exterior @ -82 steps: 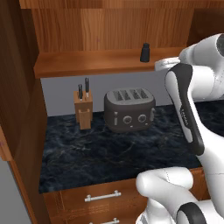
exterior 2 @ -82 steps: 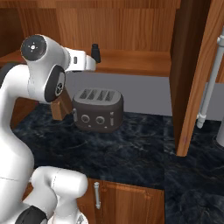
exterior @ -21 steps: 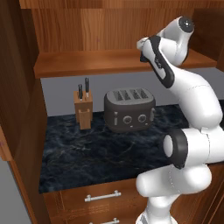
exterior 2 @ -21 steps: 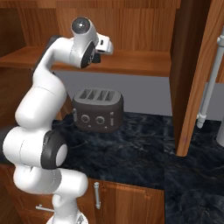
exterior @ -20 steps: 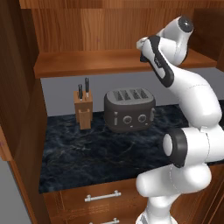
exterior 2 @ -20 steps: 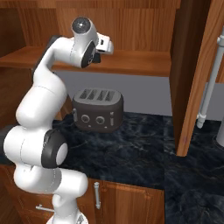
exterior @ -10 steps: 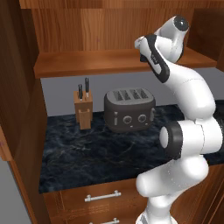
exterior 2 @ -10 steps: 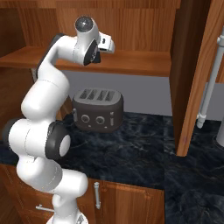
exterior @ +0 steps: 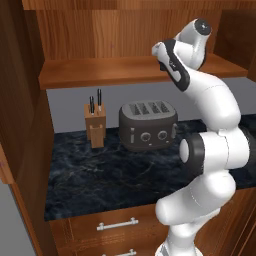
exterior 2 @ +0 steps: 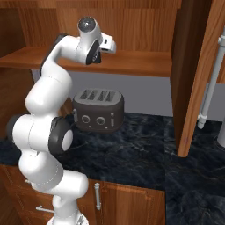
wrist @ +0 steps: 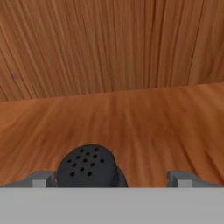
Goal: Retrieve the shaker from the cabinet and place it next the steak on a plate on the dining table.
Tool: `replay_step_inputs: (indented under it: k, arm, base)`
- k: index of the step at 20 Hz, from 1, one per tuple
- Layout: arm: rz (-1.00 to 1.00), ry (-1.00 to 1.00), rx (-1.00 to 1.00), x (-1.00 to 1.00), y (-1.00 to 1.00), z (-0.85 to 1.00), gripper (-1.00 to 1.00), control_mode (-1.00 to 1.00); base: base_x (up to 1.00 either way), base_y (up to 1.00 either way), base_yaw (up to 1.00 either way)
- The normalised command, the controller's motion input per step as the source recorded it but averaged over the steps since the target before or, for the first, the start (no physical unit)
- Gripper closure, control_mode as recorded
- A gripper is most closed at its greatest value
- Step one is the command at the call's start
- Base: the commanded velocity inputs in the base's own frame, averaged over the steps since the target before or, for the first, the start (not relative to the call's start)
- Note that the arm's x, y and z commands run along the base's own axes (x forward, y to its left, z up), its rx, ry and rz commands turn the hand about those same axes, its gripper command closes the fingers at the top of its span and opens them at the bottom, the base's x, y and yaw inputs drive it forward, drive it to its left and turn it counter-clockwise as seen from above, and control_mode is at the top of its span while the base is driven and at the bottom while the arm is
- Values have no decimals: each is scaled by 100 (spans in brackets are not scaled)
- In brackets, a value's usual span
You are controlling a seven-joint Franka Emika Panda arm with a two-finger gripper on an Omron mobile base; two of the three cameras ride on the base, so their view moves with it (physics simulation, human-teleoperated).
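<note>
Since a moment ago the arm has barely moved, and the end effector (wrist: 109,180) still sits over the cabinet (exterior: 125,30) shelf. Its fingers (wrist: 43,179) stand wide apart, clamped on nothing. In the hand view the shaker (wrist: 89,167), its dotted black top showing, stands on the shelf between the two tips, nearer the left one in that view, with a clear gap to the other. Beyond it, bare plank runs back to the wood panel. Below the shelf, the toaster (exterior: 148,125) and knife block (exterior: 94,125) stand apart on the dark marble surface (exterior: 100,175), with open surface in front of them.
</note>
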Motion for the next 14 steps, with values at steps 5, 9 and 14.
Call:
replay_step_inputs:
  k: [5,9,14]
  arm:
    - [0,1,0,18,0,-6,-100,-100]
    - [0,0,0,3,1,-8,100,-100]
    - [0,0,0,0,0,-1,100,-100]
  base:
    - [0,0,0]
    - [0,0,0]
    - [0,0,0]
